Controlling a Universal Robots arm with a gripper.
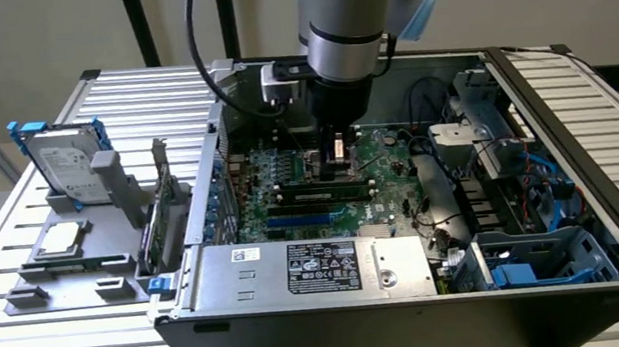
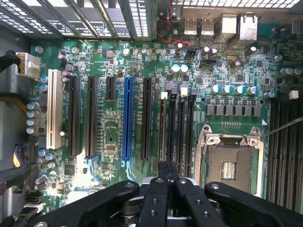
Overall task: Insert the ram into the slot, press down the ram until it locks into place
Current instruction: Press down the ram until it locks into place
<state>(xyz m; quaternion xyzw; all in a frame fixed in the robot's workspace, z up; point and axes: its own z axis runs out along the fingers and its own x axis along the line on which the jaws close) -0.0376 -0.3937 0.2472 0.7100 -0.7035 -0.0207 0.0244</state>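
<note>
The ram (image 1: 318,195) stands in a black memory slot (image 1: 277,201) on the motherboard, with a strip of green showing along it. In the wrist view I see the ram (image 2: 162,132) edge-on as a thin brownish line in the slot, next to parallel empty black slots (image 2: 181,137). My gripper (image 1: 338,169) reaches down into the open case over the ram, at about the middle of its length. Its fingertips (image 2: 165,170) are shut together right above the ram's top edge. Whether they touch it I cannot tell.
A blue slot (image 2: 127,118), a white slot (image 2: 53,109) and the square metal CPU socket (image 2: 229,161) flank the memory slots. The power supply box (image 1: 308,269) and the case walls hem in the board. A hard drive (image 1: 67,169) stands on a grey holder outside.
</note>
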